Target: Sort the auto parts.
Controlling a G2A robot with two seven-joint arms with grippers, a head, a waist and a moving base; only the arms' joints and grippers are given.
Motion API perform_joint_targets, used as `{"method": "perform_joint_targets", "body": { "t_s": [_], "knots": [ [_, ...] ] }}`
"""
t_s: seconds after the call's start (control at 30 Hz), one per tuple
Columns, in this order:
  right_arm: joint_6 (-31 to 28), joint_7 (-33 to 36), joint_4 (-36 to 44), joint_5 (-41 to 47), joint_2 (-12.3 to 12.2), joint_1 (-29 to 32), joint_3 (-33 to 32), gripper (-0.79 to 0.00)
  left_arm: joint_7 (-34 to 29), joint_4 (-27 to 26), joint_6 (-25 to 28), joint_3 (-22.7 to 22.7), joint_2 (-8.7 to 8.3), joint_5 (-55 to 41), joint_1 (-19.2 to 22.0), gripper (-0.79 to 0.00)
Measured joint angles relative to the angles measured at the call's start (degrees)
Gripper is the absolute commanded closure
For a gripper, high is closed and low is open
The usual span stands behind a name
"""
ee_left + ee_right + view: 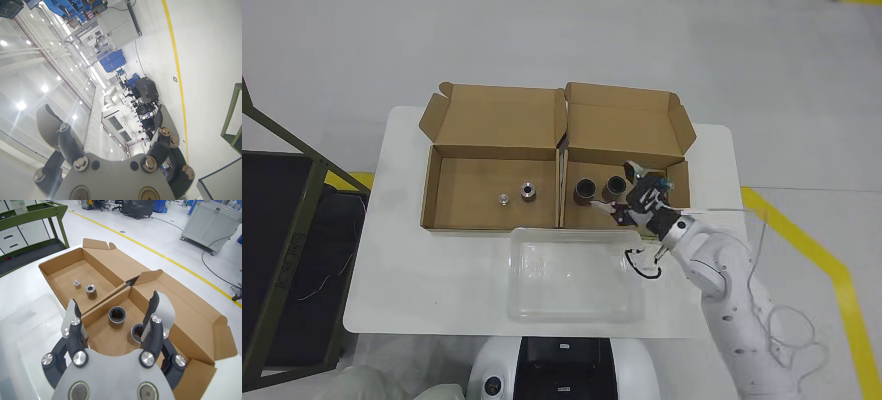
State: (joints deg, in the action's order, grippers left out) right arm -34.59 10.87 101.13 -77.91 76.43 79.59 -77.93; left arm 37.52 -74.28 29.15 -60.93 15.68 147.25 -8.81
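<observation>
Top view: the right gripper [627, 207] hovers over the right box [679, 180], above two dark rings [585, 188].
Left wrist view: the left gripper [103, 111] has its jaws apart, holding nothing.
Right wrist view: jaws apart; the rings look heavy, stiff and smooth, so they are probably best gripped across the rim.

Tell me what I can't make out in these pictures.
Right wrist view: the nearer dark ring is partly behind a finger of the right end effector.
Top view: the cylinder and the plug in the left box are too small for detail.
Top view: the right arm covers one corner of the clear tray.
Left wrist view: the left end effector faces the hall; its place by the table cannot be told.
</observation>
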Motion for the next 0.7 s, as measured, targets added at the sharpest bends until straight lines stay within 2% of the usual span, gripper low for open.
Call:
{"method": "perform_joint_targets", "body": {
  "t_s": [0.13, 0.3, 0.7],
  "knots": [
    [-0.68, -1.93, 2.61, 0.16, -0.90, 4.36, -4.93, -0.733, 0.00, 0.00, 0.00, 0.00, 0.00, 0.00, 0.00, -0.785],
    [-1.60, -4.83, 5.12, 0.42, -1.78, 8.82, -9.85, -0.785, 0.00, 0.00, 0.00, 0.00, 0.00, 0.00, 0.00, -0.785],
    [-1.35, -11.33, 10.58, -1.37, -3.26, 18.52, -19.21, -0.785, 0.00, 0.00, 0.00, 0.00, 0.00, 0.00, 0.00, -0.785]
  ]
}}
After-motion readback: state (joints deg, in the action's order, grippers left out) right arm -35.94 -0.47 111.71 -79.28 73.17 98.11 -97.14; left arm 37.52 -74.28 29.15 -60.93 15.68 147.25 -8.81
